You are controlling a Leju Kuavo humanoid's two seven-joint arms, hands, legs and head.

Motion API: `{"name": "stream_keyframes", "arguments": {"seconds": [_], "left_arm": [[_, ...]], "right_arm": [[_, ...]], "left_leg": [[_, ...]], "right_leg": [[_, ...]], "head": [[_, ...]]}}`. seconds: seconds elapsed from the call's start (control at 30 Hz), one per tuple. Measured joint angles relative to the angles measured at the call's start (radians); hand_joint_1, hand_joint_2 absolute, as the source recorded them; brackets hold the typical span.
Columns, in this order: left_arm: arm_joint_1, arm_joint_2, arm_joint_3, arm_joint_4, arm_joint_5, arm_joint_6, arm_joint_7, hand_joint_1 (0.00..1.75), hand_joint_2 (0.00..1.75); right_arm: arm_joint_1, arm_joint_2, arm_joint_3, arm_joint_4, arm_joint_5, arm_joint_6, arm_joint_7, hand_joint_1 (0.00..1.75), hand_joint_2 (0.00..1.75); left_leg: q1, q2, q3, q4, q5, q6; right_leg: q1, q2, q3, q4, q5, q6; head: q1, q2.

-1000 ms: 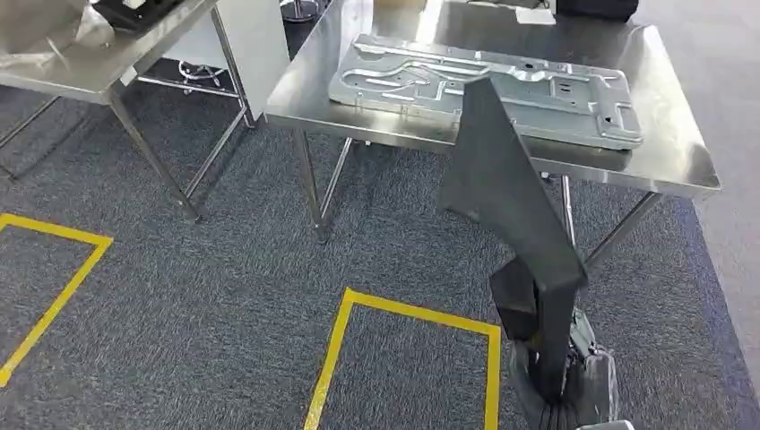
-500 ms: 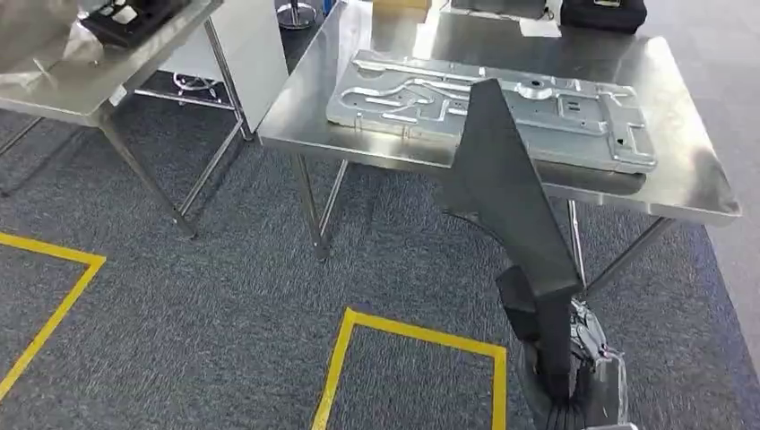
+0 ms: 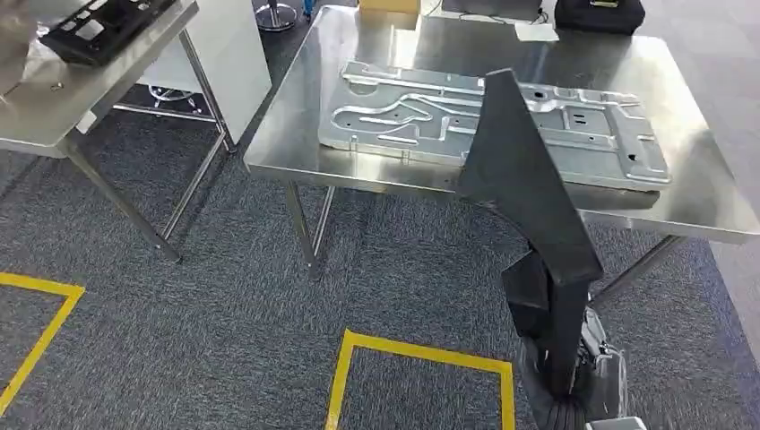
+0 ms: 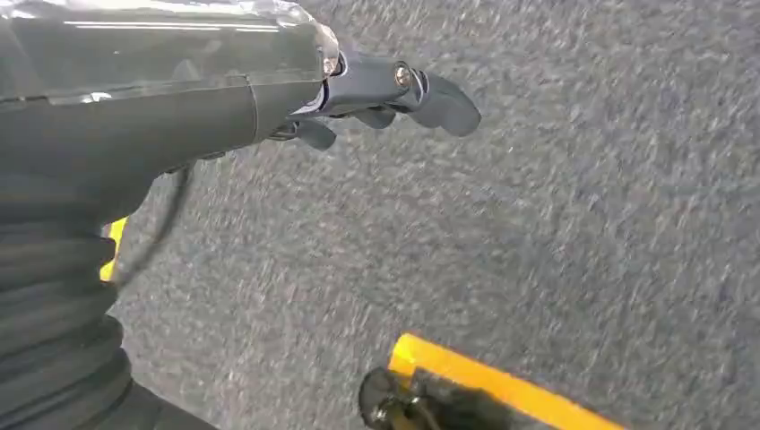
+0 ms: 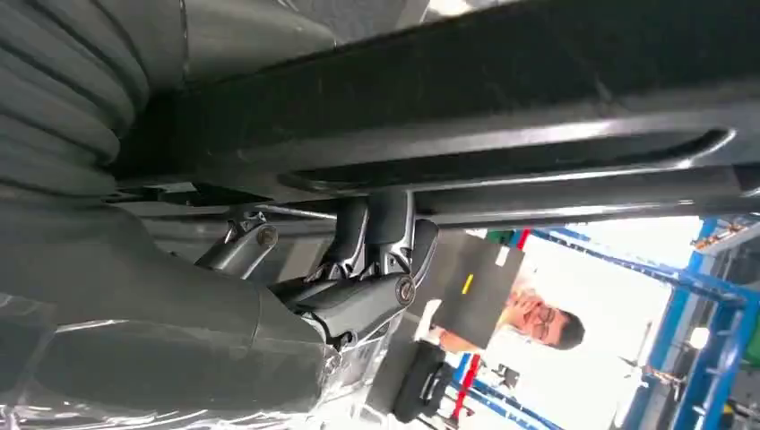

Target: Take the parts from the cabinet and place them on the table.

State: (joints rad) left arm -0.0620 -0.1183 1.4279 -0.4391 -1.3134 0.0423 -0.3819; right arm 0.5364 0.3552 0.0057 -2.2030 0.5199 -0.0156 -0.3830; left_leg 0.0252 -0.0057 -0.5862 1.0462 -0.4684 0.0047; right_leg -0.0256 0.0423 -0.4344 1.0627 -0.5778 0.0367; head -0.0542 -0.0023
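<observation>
The long, dark grey moulded plastic part (image 3: 524,197) stands upright, gripped at its lower end by the right robot hand (image 3: 574,376). It is in the carrying step, just short of the stainless steel surface (image 3: 287,134). Next: lift and lay it beside the silver stamped metal panel (image 3: 403,107). The left robot hand (image 4: 376,90) hangs empty over the carpet, fingers loosely curled.

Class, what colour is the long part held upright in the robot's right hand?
Black; the long part shows best in the head view, gripped by the right hand.
</observation>
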Motion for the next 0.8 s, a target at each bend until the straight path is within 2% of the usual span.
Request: {"name": "stream_keyframes", "arguments": {"seconds": [0.03, 0.07, 0.1, 0.13, 0.17, 0.2, 0.23, 0.27, 0.3, 0.33, 0.37, 0.4, 0.43, 0.47, 0.5, 0.53, 0.57, 0.6, 0.63, 0.67, 0.7, 0.73, 0.77, 0.8], "left_arm": [[0.0, 0.001, -0.001, -0.001, 0.0, 0.0, 0.0, 0.0, 1.75], [0.0, 0.002, -0.001, -0.002, 0.0, 0.0, 0.0, 0.0, 1.75], [0.0, 0.002, -0.001, -0.002, 0.0, 0.0, 0.0, 0.0, 1.75], [0.001, 0.002, -0.001, -0.002, 0.0, 0.0, 0.0, 0.0, 1.75], [0.002, 0.002, -0.001, -0.002, 0.0, -0.001, 0.0, 0.0, 1.75], [0.004, 0.002, -0.001, -0.002, 0.0, -0.002, 0.0, 0.0, 1.75], [0.004, 0.002, -0.001, -0.002, 0.0, -0.002, 0.0, 0.0, 1.75], [0.004, 0.002, -0.002, -0.002, 0.0, -0.002, 0.0, 0.0, 1.75], [0.004, 0.002, -0.002, -0.002, 0.0, -0.002, 0.0, 0.0, 1.75], [0.007, 0.0, -0.002, -0.002, 0.0, -0.002, 0.0, 0.0, 1.75], [0.003, -0.001, -0.003, -0.002, 0.0, -0.002, 0.0, 0.0, 1.75], [-0.001, 0.0, -0.003, -0.002, 0.0, -0.002, 0.002, 0.0, 1.75], [-0.001, 0.0, -0.004, -0.002, 0.0, -0.002, 0.001, 0.0, 1.75], [-0.003, 0.0, -0.005, -0.003, 0.0, -0.001, 0.001, 0.0, 1.75], [-0.006, 0.002, -0.006, -0.003, 0.001, -0.001, 0.002, 0.0, 1.75], [-0.009, 0.003, -0.008, -0.003, 0.001, -0.001, 0.002, 0.0, 1.75], [-0.013, 0.002, -0.009, -0.003, 0.001, -0.002, 0.002, 0.0, 1.75], [-0.012, 0.001, -0.009, -0.003, 0.001, -0.002, 0.002, 0.0, 1.75], [-0.009, 0.001, -0.009, -0.003, 0.001, -0.002, 0.003, 0.0, 1.75], [-0.006, 0.002, -0.01, -0.003, 0.001, -0.002, 0.003, 0.0, 1.75], [-0.003, 0.002, -0.01, -0.003, 0.002, -0.002, 0.003, 0.0, 1.75], [-0.001, 0.004, -0.01, -0.003, 0.002, -0.001, 0.003, 0.0, 1.75], [0.001, 0.004, -0.01, -0.003, 0.002, -0.002, 0.003, 0.0, 1.75], [0.005, 0.004, -0.01, -0.003, 0.003, -0.001, 0.005, 0.0, 1.75]], "right_arm": [[-0.003, 0.0, 0.0, 0.0, 0.0, -0.003, -0.001, 1.75, 1.75], [-0.006, 0.0, 0.0, -0.001, 0.002, -0.003, -0.001, 1.75, 1.75], [-0.006, 0.0, 0.0, -0.001, 0.003, -0.003, 0.0, 1.75, 1.75], [-0.005, 0.0, -0.001, 0.0, 0.003, -0.004, 0.0, 1.75, 1.75], [-0.006, 0.0, -0.002, 0.0, 0.004, -0.004, 0.001, 1.75, 1.75], [-0.007, 0.0, -0.002, 0.0, 0.006, -0.004, 0.001, 1.75, 1.75], [-0.007, 0.0, -0.002, 0.0, 0.006, -0.004, 0.002, 1.75, 1.75], [-0.007, 0.0, -0.002, 0.0, 0.007, -0.005, 0.002, 1.75, 1.75], [-0.006, 0.0, -0.002, -0.001, 0.009, -0.005, 0.002, 1.75, 1.75], [-0.006, 0.0, -0.002, 0.0, 0.009, -0.005, 0.002, 1.75, 1.75], [-0.006, 0.0, -0.002, 0.0, 0.009, -0.006, 0.004, 1.75, 1.75], [-0.006, 0.0, -0.002, 0.0, 0.011, -0.006, 0.005, 1.75, 1.75], [-0.007, 0.001, -0.003, -0.001, 0.014, -0.008, 0.004, 1.75, 1.75], [-0.009, 0.0, -0.003, -0.002, 0.016, -0.01, 0.003, 1.75, 1.75], [-0.009, 0.001, -0.002, -0.004, 0.02, -0.012, 0.003, 1.75, 1.75], [-0.009, 0.001, -0.002, -0.004, 0.023, -0.015, 0.003, 1.75, 1.75], [-0.012, 0.003, -0.002, -0.004, 0.026, -0.018, 0.003, 1.75, 1.75], [-0.013, 0.003, -0.002, -0.004, 0.031, -0.021, 0.004, 1.75, 1.75], [-0.013, 0.003, -0.003, -0.004, 0.04, -0.026, 0.005, 1.75, 1.75], [-0.013, 0.003, -0.003, -0.004, 0.048, -0.035, 0.006, 1.75, 1.75], [-0.013, 0.003, -0.004, -0.005, 0.056, -0.044, 0.008, 1.75, 1.75], [-0.014, 0.003, -0.006, -0.01, 0.064, -0.053, 0.01, 1.75, 1.75], [-0.014, 0.003, -0.006, -0.015, 0.066, -0.058, 0.013, 1.75, 1.75], [-0.017, 0.003, -0.006, -0.021, 0.067, -0.059, 0.016, 1.75, 1.75]], "left_leg": [[0.0, -0.001, 0.018, -0.011, -0.006, 0.006], [-0.001, 0.0, 0.032, -0.018, -0.013, 0.009], [-0.002, 0.0, 0.047, -0.025, -0.023, 0.009], [-0.003, 0.0, 0.063, -0.03, -0.034, 0.01], [-0.004, 0.0, 0.083, -0.035, -0.046, 0.01], [-0.005, -0.001, 0.105, -0.039, -0.059, 0.01], [-0.005, -0.001, 0.129, -0.042, -0.073, 0.009], [-0.006, -0.001, 0.153, -0.045, -0.089, 0.009], [-0.007, 0.0, 0.171, -0.048, -0.106, 0.007], [-0.008, 0.001, 0.187, -0.047, -0.121, 0.006], [-0.013, -0.005, 0.195, -0.05, -0.137, -0.005], [-0.013, 0.0, 0.212, -0.063, -0.152, -0.012], [-0.014, 0.001, 0.235, -0.057, -0.141, -0.019], [-0.015, 0.001, 0.238, -0.048, -0.124, -0.029], [-0.011, 0.0, 0.227, -0.011, -0.118, -0.031], [-0.012, 0.0, 0.194, 0.06, -0.101, -0.031], [-0.011, 0.0, 0.145, 0.133, -0.109, -0.034], [-0.011, 0.0, 0.093, 0.195, -0.14, -0.04], [-0.011, 0.0, 0.048, 0.236, -0.189, -0.044], [-0.012, 0.0, 0.011, 0.254, -0.24, -0.044], [-0.012, 0.0, -0.017, 0.245, -0.266, -0.042], [-0.013, 0.0, -0.034, 0.21, -0.26, -0.036], [-0.015, 0.0, -0.041, 0.159, -0.215, -0.028], [-0.02, 0.0, -0.045, 0.094, -0.127, -0.016]], "right_leg": [[0.001, -0.023, -0.037, 0.065, 0.012, 0.002], [0.002, -0.032, -0.089, 0.136, 0.005, 0.004], [0.003, -0.035, -0.146, 0.199, -0.027, 0.005], [0.003, -0.035, -0.194, 0.241, -0.072, 0.004], [0.003, -0.035, -0.225, 0.252, -0.105, 0.005], [0.004, -0.036, -0.244, 0.235, -0.117, 0.005], [0.006, -0.036, -0.25, 0.195, -0.1, 0.002], [0.011, -0.037, -0.249, 0.132, -0.045, -0.008], [0.017, -0.038, -0.247, 0.061, 0.052, -0.021], [0.024, -0.045, -0.257, 0.005, 0.186, -0.036], [0.027, -0.043, -0.253, 0.011, 0.176, -0.038], [0.03, -0.041, -0.245, 0.014, 0.166, -0.041], [0.029, -0.035, -0.236, 0.004, 0.156, -0.049], [0.026, -0.034, -0.218, -0.001, 0.146, -0.058], [0.019, -0.03, -0.191, -0.015, 0.141, -0.063], [0.019, -0.032, -0.171, -0.022, 0.131, -0.07], [0.02, -0.033, -0.159, -0.026, 0.121, -0.074], [0.02, -0.032, -0.148, -0.027, 0.11, -0.075], [0.02, -0.029, -0.136, -0.027, 0.097, -0.076], [0.021, -0.025, -0.119, -0.027, 0.083, -0.076], [0.021, -0.023, -0.1, -0.027, 0.067, -0.075], [0.022, -0.021, -0.077, -0.027, 0.05, -0.074], [0.023, -0.021, -0.056, -0.027, 0.035, -0.073], [0.025, -0.022, -0.034, -0.028, 0.018, -0.072]], "head": [[0.007, 0.0], [0.008, 0.0], [0.007, 0.0], [0.008, 0.0], [0.008, 0.0], [0.008, 0.0], [0.008, 0.0], [0.008, 0.0], [0.008, 0.0], [0.01, 0.0], [0.008, 0.0], [0.011, 0.0], [0.011, 0.0], [0.011, 0.0], [0.01, 0.001], [0.008, 0.0], [0.004, 0.0], [0.006, 0.0], [0.004, 0.0], [0.005, 0.0], [0.005, 0.0], [0.004, 0.0], [0.005, 0.0], [0.004, 0.0]]}}
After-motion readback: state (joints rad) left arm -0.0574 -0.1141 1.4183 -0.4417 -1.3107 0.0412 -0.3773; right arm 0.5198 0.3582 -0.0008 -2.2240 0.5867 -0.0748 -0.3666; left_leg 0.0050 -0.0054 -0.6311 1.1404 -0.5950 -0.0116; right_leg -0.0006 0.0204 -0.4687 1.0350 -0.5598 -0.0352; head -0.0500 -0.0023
